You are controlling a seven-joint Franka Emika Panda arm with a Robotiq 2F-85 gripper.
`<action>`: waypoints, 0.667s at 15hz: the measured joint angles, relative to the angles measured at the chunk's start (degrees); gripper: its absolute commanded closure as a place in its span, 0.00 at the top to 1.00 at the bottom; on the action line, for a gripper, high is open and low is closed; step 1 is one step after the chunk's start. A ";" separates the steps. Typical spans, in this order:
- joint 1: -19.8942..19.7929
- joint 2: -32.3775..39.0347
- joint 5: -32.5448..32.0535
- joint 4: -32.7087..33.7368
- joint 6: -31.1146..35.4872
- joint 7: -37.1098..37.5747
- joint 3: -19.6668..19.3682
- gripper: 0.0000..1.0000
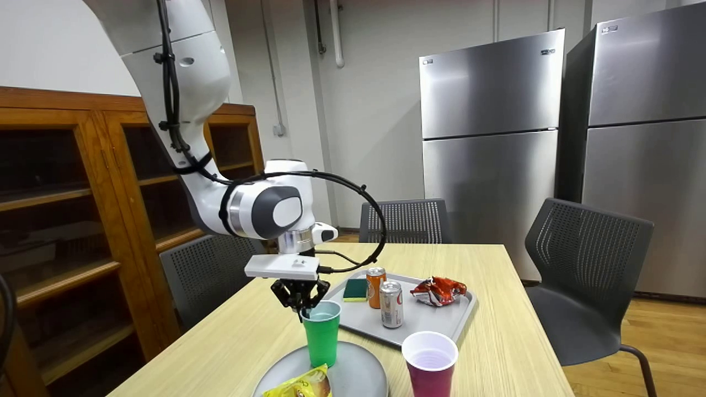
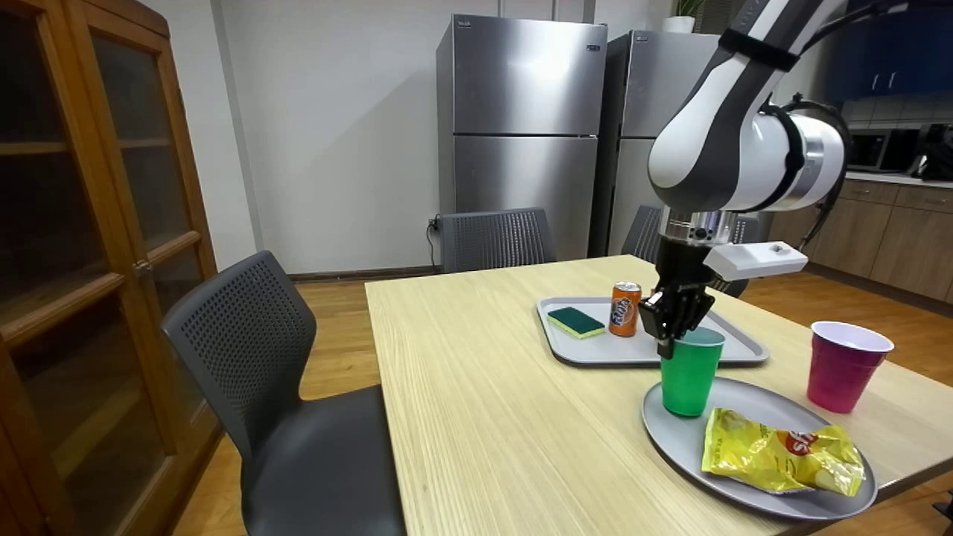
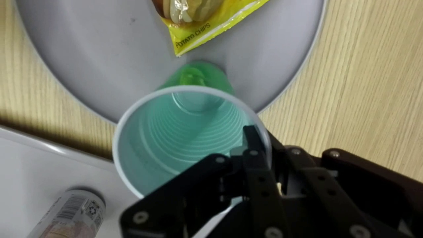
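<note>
The green cup (image 2: 691, 383) stands on the plate (image 2: 753, 400), the gripper (image 3: 264, 140) clamped on its rim. A chip bag (image 2: 778, 452) shares the plate.

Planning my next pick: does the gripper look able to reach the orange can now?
Probably not yet: the gripper is shut on the rim of the green cup, so it would likely have to let go first. The orange can itself stands uncovered on the tray.

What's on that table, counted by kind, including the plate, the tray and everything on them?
Cups: 2 (green cup, pink cup)
Cans: 2 (orange can, silver can)
Packets: 2 (yellow packet, red packet)
Sponge: 1
Plate: 1
Tray: 1
Total: 9
</note>
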 measured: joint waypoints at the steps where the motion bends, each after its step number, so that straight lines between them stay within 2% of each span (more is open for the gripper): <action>1: -0.13 -0.06 0.00 0.00 0.00 0.00 0.00 0.01; 10: 0.47 -1.93 -2.28 -0.24 -0.77 0.00 0.02 0.01</action>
